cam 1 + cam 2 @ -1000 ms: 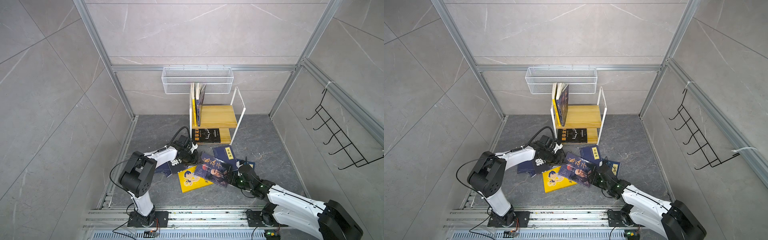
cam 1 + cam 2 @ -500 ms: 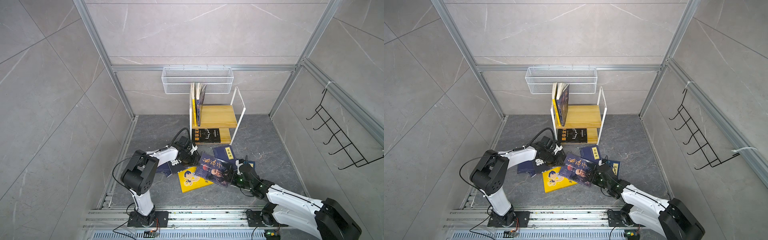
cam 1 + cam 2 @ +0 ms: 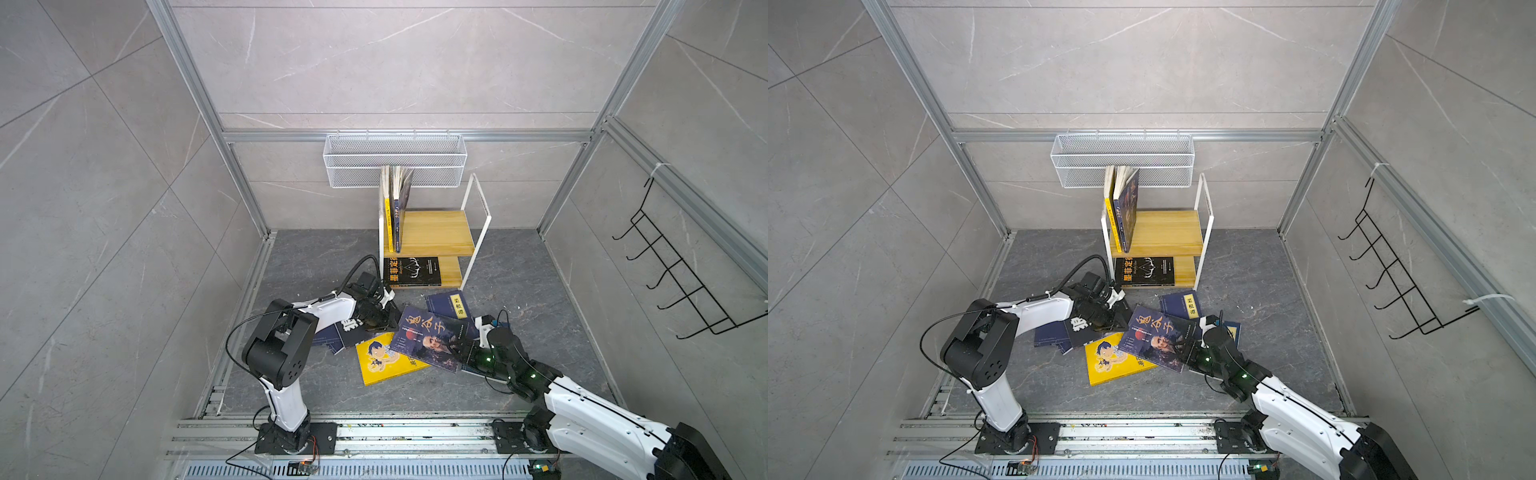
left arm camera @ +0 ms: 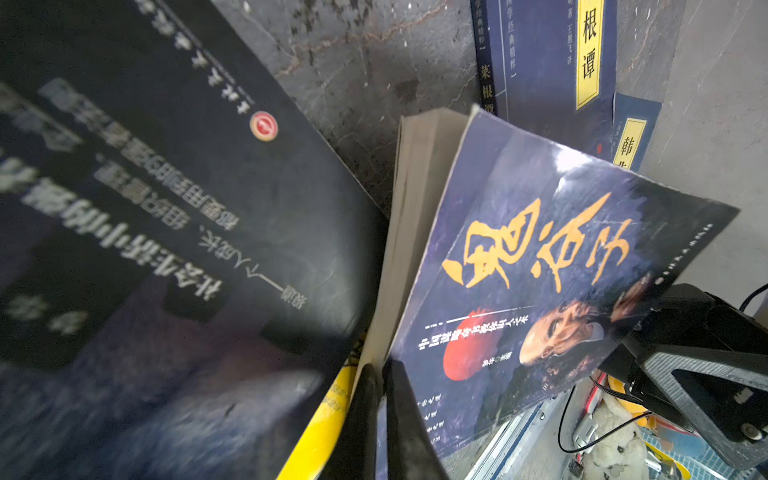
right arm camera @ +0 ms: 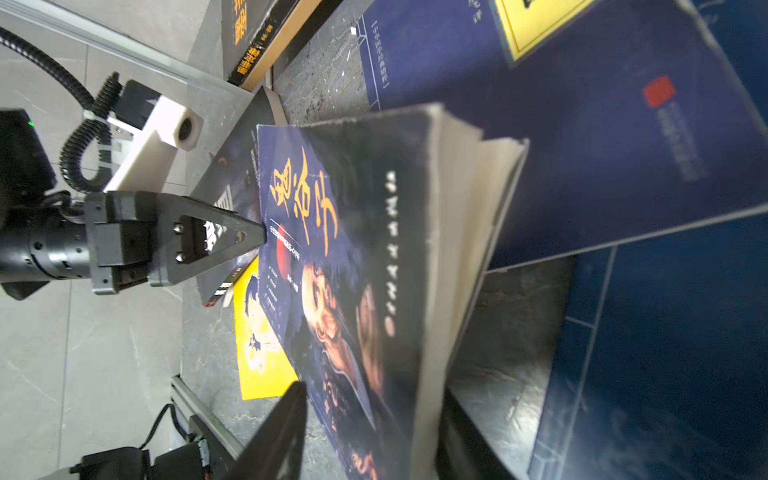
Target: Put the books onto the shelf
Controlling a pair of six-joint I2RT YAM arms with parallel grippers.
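Observation:
A dark portrait book (image 3: 436, 340) (image 3: 1158, 338) lies tilted on the floor pile, over a yellow cartoon book (image 3: 382, 361) and navy books (image 3: 451, 305). My left gripper (image 4: 384, 374) (image 3: 390, 322) is shut on the far edge of its front cover (image 4: 540, 270), beside a black book (image 4: 166, 208). My right gripper (image 5: 374, 390) (image 3: 465, 357) straddles the near edge of the same book (image 5: 353, 249). Whether its fingers press the book does not show. The shelf (image 3: 432, 232) (image 3: 1158, 232) holds upright books (image 3: 397, 208) and a black one (image 3: 411, 270) lying flat below.
A white mesh basket (image 3: 395, 162) hangs on the back wall just above the shelf. A black hook rack (image 3: 673, 282) is on the right wall. Aluminium rails (image 3: 374, 432) run along the front edge under both arm bases.
My left gripper has shut on the portrait book's cover edge. My right gripper's jaws have narrowed around the book's near edge, and that arm has risen a little.

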